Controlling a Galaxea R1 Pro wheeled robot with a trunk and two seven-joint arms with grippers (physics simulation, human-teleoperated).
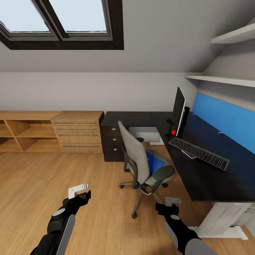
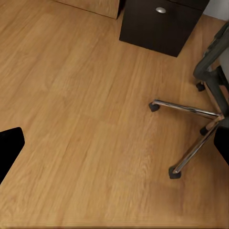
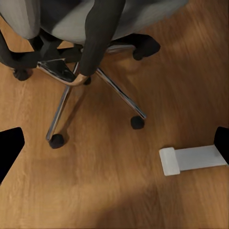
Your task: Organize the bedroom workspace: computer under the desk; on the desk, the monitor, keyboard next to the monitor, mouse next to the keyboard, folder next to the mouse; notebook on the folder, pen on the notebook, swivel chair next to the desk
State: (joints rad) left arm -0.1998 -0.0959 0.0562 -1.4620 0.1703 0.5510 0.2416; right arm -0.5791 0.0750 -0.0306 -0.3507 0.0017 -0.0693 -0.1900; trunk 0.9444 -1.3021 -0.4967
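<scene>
Folder lies on swivel chair seat beyond both end effectors, left and right, each spread.

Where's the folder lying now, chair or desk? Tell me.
On the chair: the blue folder lies on the swivel chair's seat, not the desk.

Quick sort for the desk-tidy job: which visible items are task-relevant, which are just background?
Task things:
- grey swivel chair with chrome base
- bright blue folder on its seat
- glossy black desk
- black flat monitor on it
- dark slim keyboard beside it

Background:
- light-wood low cabinets
- skylight
- white wall shelves
- blue wall panel
</scene>
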